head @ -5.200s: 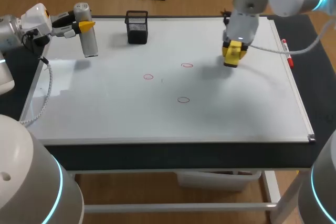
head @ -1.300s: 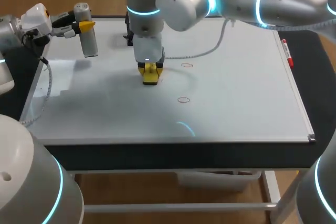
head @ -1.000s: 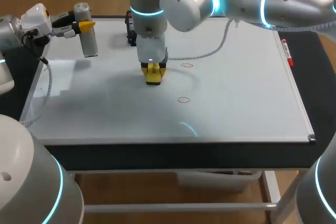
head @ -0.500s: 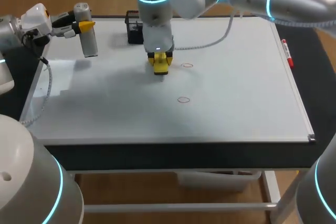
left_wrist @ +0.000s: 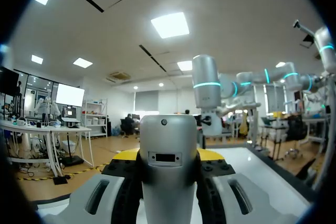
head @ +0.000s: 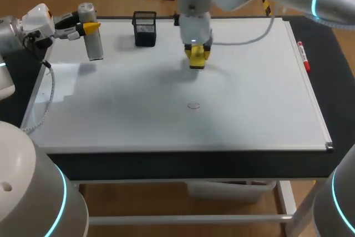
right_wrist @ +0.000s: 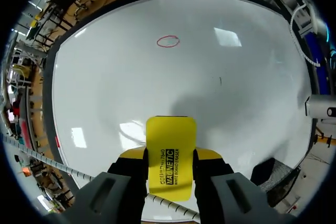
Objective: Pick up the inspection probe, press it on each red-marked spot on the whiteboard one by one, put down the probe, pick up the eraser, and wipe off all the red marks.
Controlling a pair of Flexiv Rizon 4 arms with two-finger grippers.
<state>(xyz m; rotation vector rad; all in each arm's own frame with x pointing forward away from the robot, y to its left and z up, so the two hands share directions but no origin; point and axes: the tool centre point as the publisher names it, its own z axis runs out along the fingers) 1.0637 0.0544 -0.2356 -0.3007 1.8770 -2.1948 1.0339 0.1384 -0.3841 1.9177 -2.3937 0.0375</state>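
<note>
— Whiteboard (head: 249, 98) first: what is seen to have changed on it?
— Three red rings were drawn on it five seconds back. Only one red mark (head: 193, 105) is left in sight, to the right of the black mesh cup (head: 145, 28) and much nearer the board's front edge. The right gripper (head: 197, 56) was carried from far right of the cup to just in front of it. It is now found to the cup's right, over the place where a second ring was drawn. Whether that ring is gone cannot be told.
— And what is held?
— The eraser (right_wrist: 170, 150) is clamped between the right gripper's fingers and pointed down at the board. The inspection probe (head: 93, 40) is gripped by the left gripper (head: 83, 26), raised off the board to the cup's left, unmoved.
— Is anything written?
— Black print is carried on the eraser's yellow face. A red marker pen (head: 302, 55) is laid far right of the cup.
</note>
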